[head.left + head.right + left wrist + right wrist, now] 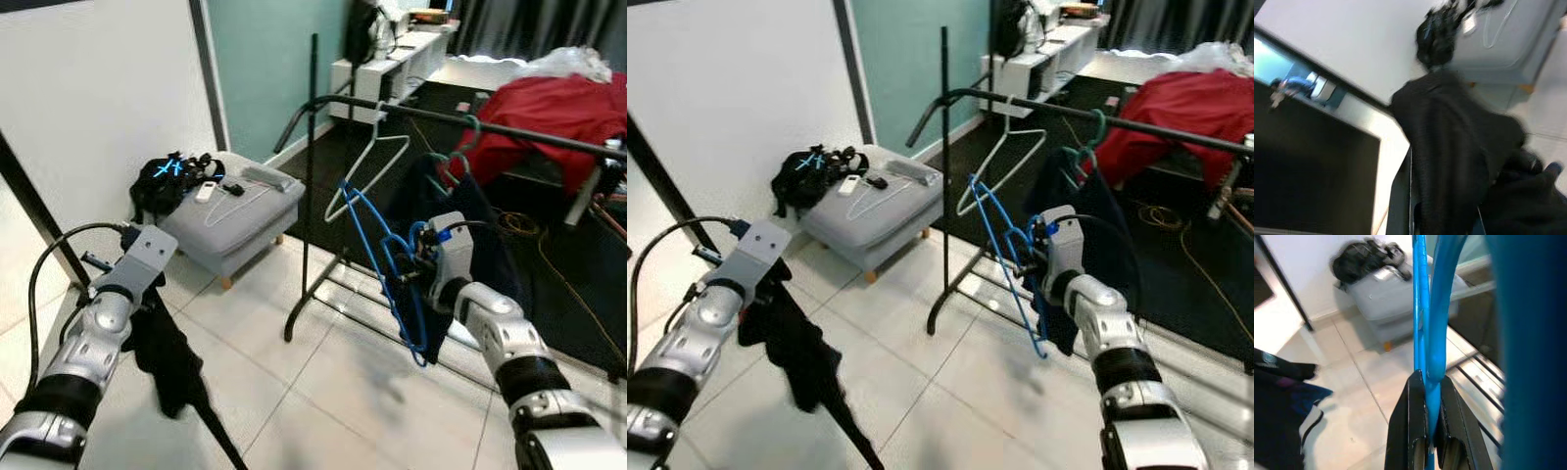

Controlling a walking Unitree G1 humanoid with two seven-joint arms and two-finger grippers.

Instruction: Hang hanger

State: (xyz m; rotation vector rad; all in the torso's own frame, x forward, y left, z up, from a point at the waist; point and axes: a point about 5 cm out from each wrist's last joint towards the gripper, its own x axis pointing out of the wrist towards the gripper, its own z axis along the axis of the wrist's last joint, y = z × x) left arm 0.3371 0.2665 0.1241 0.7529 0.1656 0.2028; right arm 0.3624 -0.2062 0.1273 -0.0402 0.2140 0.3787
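Right hand (409,277) clamped on blue hanger (377,257) below rack rail (460,120); left hand's (147,294) grip on black garment (171,357) unclear.

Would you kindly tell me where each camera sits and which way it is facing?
Left and right eye views: on the head, looking down at the clothes rack; both silver arms show.
Left wrist view: on the left arm, looking along the dark garment toward the grey stool.
Right wrist view: on the right arm, looking along the right gripper shut on the blue hanger.
All views share the stool.
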